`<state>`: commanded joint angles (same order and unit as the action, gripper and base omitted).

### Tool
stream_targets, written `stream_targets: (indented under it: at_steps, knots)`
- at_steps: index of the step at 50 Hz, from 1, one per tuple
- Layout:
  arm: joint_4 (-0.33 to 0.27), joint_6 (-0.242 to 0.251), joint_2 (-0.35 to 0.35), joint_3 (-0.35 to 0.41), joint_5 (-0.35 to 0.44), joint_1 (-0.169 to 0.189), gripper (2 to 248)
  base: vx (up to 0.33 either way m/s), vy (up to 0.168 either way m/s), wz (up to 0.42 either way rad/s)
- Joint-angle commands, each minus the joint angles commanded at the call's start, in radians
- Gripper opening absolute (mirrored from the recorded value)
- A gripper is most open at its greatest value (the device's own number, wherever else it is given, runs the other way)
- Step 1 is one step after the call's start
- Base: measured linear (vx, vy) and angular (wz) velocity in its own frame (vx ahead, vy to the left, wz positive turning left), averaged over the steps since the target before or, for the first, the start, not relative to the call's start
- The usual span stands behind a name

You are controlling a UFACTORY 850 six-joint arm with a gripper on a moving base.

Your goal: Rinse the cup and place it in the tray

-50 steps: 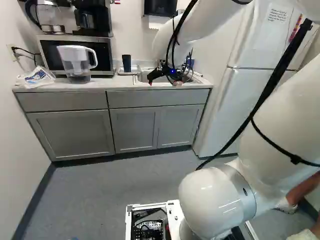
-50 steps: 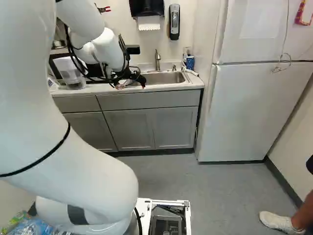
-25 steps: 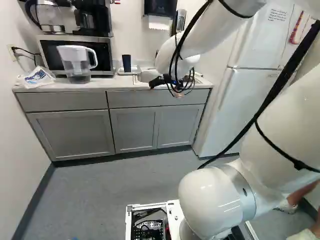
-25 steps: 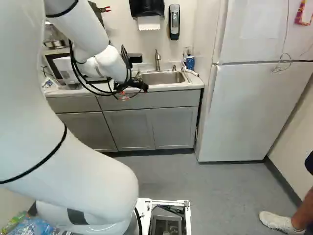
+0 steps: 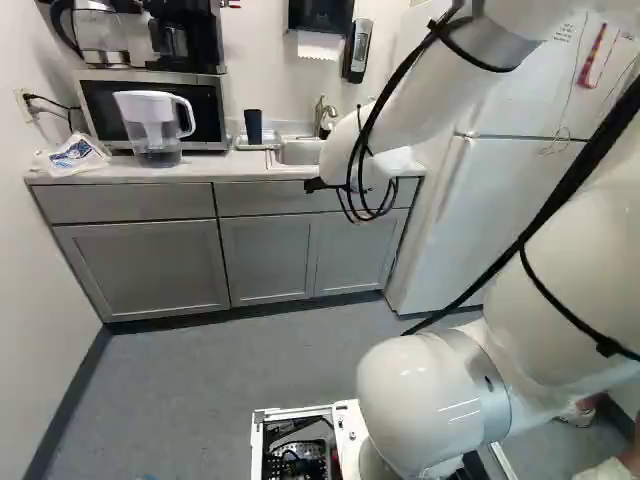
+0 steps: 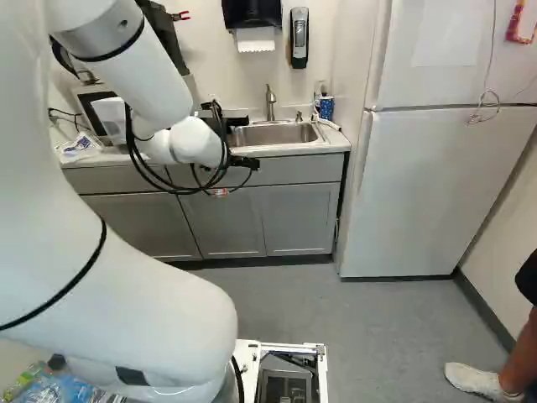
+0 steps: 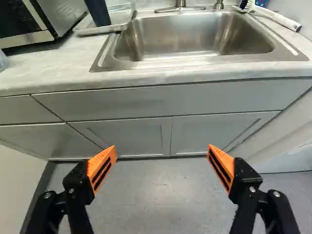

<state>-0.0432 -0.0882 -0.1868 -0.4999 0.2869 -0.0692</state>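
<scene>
"How was the room laid out?"

"The fridge stood right of the sink, the microwave left of it on the counter."

"And the cup?"

"Upright in the tray, just left of the sink — placed, I judged, though whether rinsed I couldn't tell."

"The gripper?"

"Spread wide, holding nothing, on the sink's near side. The cup lay ahead and leftward — any correction meant reaching that way."
</scene>
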Motion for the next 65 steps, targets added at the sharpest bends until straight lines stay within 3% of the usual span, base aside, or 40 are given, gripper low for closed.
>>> stream_targets:
  at_steps: [31, 65]
  knots:
    - [0.022, 0.046, -0.048, 0.213, 0.303, 0.036, 247, 0.000, 0.000, 0.000]
    - [0.037, 0.077, -0.080, 0.358, 0.508, 0.060, 247, 0.000, 0.000, 0.000]
